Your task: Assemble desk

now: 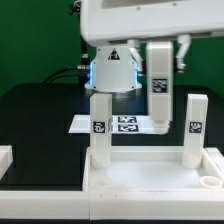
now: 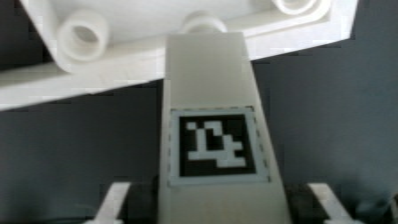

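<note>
The desk top, a white rimmed tray, lies at the front of the exterior view. Two white legs stand upright in it, one toward the exterior view's left and one toward its right, each with a square tag. An empty round socket shows at its front right corner. My gripper hangs above and behind the tray, shut on a third tagged leg that points down, clear of the surface. In the wrist view this leg runs out from my gripper toward the desk top, near a socket.
The white robot base with its warning triangle stands behind. The marker board lies flat on the black table between base and tray. A white block sits at the exterior view's left edge. A green backdrop closes the rear.
</note>
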Action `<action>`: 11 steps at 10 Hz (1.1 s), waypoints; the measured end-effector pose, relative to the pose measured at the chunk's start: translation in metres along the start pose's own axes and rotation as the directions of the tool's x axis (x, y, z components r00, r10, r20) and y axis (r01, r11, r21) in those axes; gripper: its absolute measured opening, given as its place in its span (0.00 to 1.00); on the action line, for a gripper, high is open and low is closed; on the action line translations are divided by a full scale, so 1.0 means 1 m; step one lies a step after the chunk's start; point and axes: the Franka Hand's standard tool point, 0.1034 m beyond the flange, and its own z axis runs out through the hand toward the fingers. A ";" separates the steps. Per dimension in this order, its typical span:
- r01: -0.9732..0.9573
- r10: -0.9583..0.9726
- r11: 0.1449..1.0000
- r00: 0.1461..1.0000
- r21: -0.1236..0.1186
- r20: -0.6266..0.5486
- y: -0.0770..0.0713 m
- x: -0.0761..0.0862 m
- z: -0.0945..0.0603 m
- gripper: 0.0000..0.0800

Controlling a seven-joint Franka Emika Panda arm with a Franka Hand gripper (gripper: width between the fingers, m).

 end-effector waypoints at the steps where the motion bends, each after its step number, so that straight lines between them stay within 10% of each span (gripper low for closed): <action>1: 0.069 -0.069 0.998 0.998 -0.002 -0.003 -0.023 0.006 0.013 0.36; 3: 0.109 -0.109 0.994 0.994 0.002 -0.001 -0.054 0.005 0.025 0.36; 11: 0.129 -0.129 0.992 0.991 0.001 -0.044 -0.064 -0.009 0.053 0.36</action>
